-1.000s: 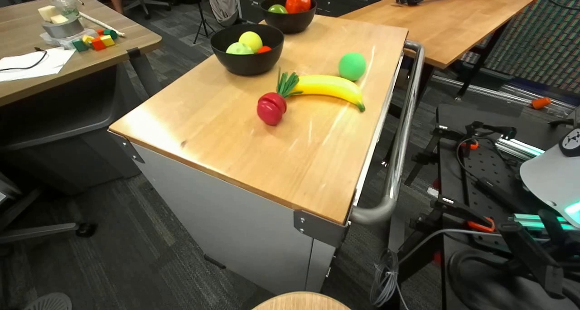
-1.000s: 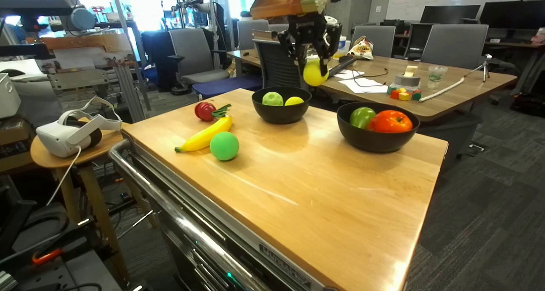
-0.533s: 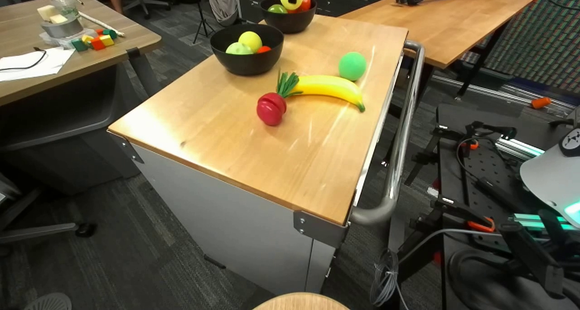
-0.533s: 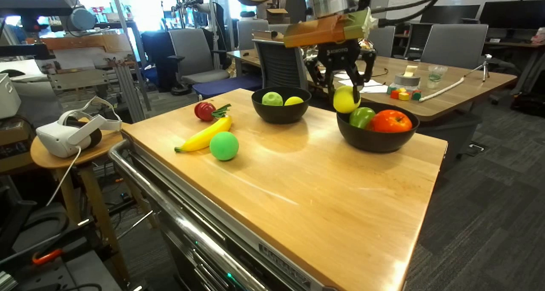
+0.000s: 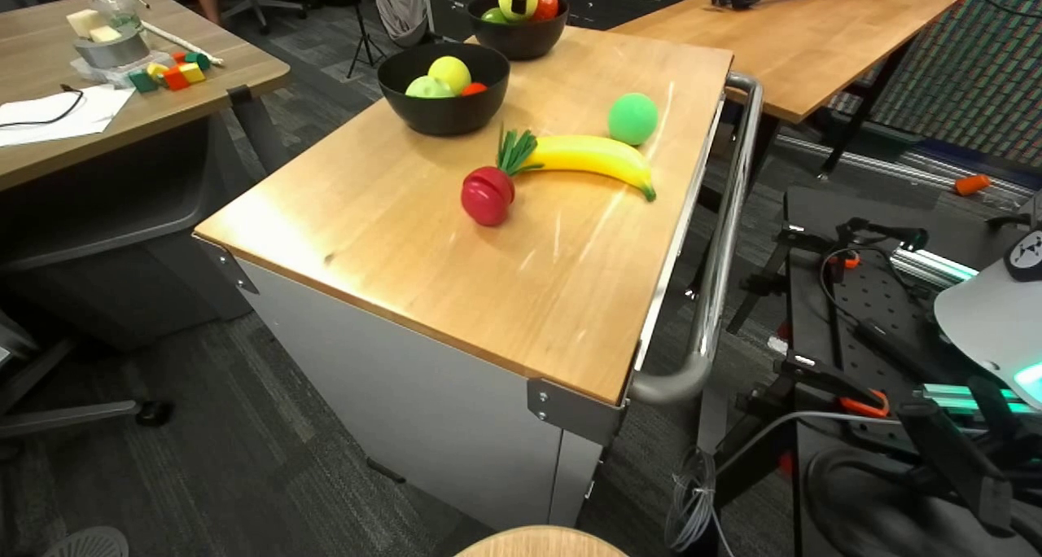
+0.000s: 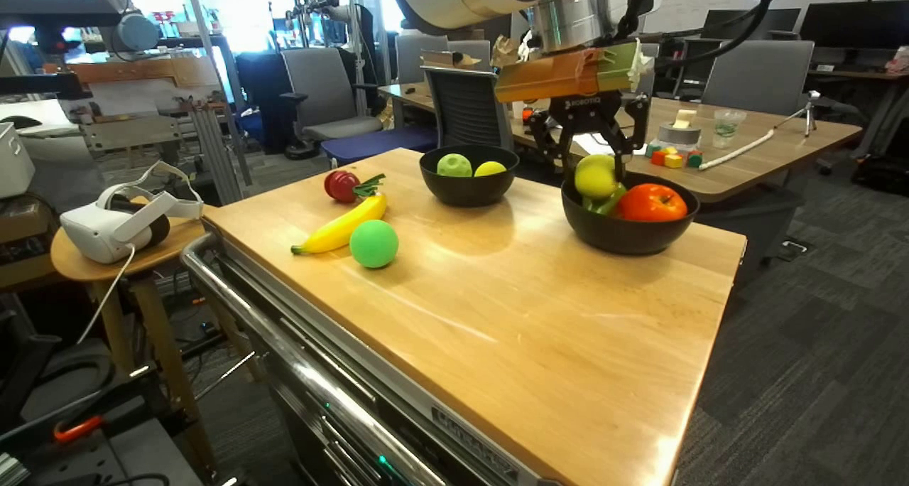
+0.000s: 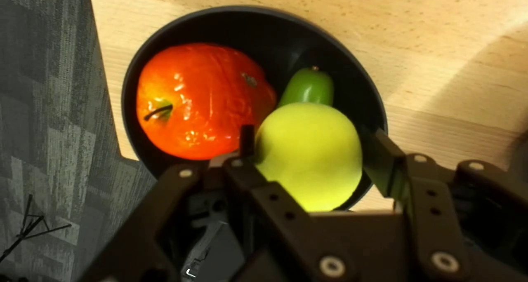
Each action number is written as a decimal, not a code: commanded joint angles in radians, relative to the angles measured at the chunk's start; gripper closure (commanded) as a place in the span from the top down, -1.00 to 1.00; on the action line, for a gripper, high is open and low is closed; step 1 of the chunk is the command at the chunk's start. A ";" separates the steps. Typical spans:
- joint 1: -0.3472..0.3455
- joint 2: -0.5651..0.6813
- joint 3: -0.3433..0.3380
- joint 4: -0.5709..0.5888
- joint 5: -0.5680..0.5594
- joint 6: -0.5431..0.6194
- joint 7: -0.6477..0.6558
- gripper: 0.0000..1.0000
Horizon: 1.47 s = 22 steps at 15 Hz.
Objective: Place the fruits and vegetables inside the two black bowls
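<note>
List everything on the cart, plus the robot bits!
bowls: two, black, on cart
banana: one, yellow, on cart
green ball: one, green, beside banana
leafy piece: one, red-green, beside banana
pale fruit: one, light green, bowl nearer banana
red piece: one, red, same bowl
yellow balls: two, yellow, one there, one at gripper
red fruit: count unclear, red, other bowl
dark fruit: one, green, other bowl
gripper: one, black, over other bowl
arm: one, white, above gripper
</note>
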 commanded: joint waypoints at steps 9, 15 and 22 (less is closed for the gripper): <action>0.052 -0.239 0.036 -0.131 0.009 -0.099 0.045 1.00; 0.080 -0.457 0.062 -0.481 0.199 -0.073 0.125 1.00; 0.104 -0.548 0.047 -0.671 0.201 -0.026 0.149 1.00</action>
